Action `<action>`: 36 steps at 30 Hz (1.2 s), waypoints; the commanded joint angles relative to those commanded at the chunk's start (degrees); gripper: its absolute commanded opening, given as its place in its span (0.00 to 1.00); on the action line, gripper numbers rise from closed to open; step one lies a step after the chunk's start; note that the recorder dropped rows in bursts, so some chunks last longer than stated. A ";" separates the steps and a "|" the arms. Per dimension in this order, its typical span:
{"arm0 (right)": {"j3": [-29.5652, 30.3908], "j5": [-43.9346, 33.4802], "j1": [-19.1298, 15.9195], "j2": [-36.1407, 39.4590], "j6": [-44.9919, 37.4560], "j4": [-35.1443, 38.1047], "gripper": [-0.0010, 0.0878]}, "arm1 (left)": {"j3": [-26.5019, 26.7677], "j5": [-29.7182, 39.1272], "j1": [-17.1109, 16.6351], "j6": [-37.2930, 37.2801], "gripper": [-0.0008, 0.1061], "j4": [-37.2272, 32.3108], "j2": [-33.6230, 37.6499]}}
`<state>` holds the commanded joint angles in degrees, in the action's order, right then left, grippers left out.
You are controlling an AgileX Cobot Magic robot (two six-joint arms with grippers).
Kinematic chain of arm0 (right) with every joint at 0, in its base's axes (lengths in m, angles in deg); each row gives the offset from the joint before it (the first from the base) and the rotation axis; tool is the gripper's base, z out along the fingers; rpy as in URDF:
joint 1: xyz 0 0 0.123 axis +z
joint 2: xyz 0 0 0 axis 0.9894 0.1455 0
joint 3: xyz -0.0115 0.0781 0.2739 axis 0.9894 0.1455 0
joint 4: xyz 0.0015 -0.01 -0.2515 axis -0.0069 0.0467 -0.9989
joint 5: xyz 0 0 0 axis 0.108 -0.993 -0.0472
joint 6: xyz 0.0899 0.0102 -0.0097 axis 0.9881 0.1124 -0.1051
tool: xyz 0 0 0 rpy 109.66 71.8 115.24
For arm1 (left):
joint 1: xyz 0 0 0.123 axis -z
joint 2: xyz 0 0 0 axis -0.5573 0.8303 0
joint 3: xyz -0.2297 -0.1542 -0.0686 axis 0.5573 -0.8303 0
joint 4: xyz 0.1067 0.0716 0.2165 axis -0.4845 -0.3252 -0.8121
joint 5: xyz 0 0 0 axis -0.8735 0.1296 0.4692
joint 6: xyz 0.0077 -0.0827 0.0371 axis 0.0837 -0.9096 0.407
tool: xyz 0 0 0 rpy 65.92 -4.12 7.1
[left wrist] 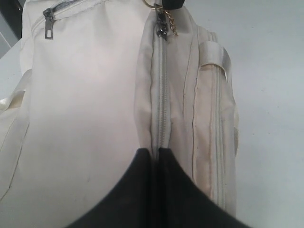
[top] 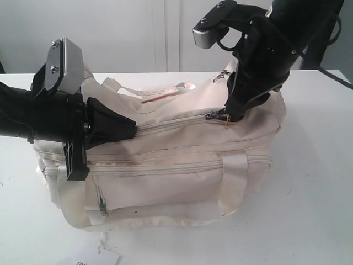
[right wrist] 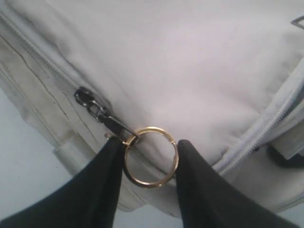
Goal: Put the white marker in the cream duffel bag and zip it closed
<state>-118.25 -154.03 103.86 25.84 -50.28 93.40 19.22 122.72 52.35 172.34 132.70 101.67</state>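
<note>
The cream duffel bag sits upright on the white table. Its curved top zip looks closed from my left fingertips up to the dark slider. My left gripper is shut, pinching the zip seam at the bag's left end. My right gripper is closed on the gold ring of the zip pull, a finger touching each side. The dark slider lies just beyond the ring. The white marker is out of view.
Satin straps hang over the bag's front, across the front pocket zip. A second metal zip pull sits on the bag's far panel. A paper tag lies on the table at the front.
</note>
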 joint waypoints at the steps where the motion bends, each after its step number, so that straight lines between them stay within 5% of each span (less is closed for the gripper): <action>1: 0.00 0.00 -0.26 0.00 0.00 -0.05 0.01 | 0.00 0.00 0.00 0.00 0.01 0.00 0.00; 14: 0.00 0.00 -0.60 -0.56 0.00 0.45 0.01 | 0.00 0.70 0.00 0.00 0.04 0.89 0.00; 21: 0.00 0.00 -0.60 -0.56 -1.37 5.72 0.01 | 2.26 3.79 0.00 -2.90 0.50 2.15 -0.59; 24: 0.00 0.00 -0.60 -0.56 -3.14 9.53 0.01 | 3.30 3.76 0.00 -6.09 0.61 3.46 -2.29; 31: 0.00 0.00 -0.60 -0.56 -5.80 11.95 0.01 | 5.82 12.77 0.86 -6.68 0.62 10.73 -3.31; 36: 0.00 0.00 -0.60 -0.56 -5.95 9.92 0.01 | 5.94 4.82 7.03 -5.01 0.60 10.73 -0.83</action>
<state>-118.25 -154.03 103.26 25.29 -56.23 103.32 25.17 127.54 59.38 167.33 143.43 100.84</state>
